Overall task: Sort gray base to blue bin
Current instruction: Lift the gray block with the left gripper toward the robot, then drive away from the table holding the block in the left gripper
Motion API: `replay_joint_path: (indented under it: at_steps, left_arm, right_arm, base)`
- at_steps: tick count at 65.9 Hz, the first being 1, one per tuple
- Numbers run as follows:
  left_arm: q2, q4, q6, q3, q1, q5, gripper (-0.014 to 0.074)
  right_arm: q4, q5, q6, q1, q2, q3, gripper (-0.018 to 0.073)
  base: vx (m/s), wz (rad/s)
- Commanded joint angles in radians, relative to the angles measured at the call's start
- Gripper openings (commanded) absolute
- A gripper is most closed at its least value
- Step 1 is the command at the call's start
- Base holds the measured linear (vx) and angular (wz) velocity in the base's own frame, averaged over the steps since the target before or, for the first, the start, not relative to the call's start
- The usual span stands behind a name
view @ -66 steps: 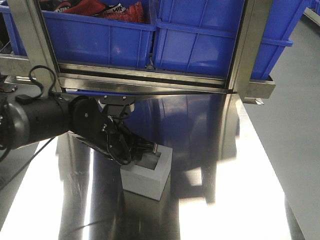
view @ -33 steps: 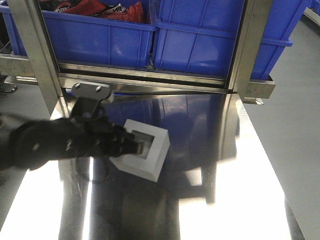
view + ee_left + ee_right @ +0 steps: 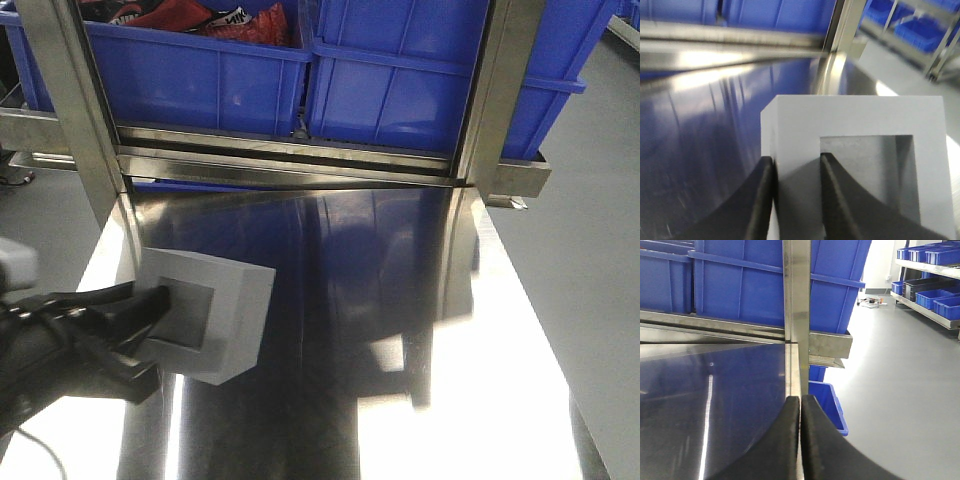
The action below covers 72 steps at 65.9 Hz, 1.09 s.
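Grasp done, delivery left. Behind the far edge of the table (image 3: 400, 300) stands the bin (image 3: 400, 90). Over the table's left side the base (image 3: 215, 310) hangs tilted, one wall pinched by the left gripper (image 3: 796, 165). The right gripper (image 3: 801, 405) has its fingers pressed together, empty.

Matt gray base (image 3: 240, 322), glossy metal tbl (image 3: 400, 300)

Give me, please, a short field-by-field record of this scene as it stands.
gray base: tilted, held at the table's left, in no bin
left gripper: shut on one wall of the base, one finger inside the recess
right gripper: shut, empty
blue bin: on the rack behind the table, apart from the base
table: shiny steel
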Motion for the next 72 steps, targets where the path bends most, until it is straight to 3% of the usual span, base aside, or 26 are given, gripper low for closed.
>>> replay_joint_path:
  at_steps: [1,24,72]
  left_arm:
    - [-0.108,-0.004,-0.004,-0.003,-0.003,-0.093,-0.0006]
    - [-0.325,-0.004,-0.004,0.063,-0.003,-0.085,-0.0006]
    - [-0.33,-0.004,-0.004,0.064,-0.003,-0.072,-0.0006]
  right_arm:
    - [-0.006,-0.074,-0.006,-0.004,-0.012,0.015,-0.0009]
    - [-0.006,-0.074,-0.006,-0.004,-0.012,0.015,-0.0009]
    - [-0.006,-0.074,-0.006,-0.004,-0.012,0.015,-0.0009]
  base:
    - [0.0,0.0]
    - [0.0,0.0]
    - [0.0,0.0]
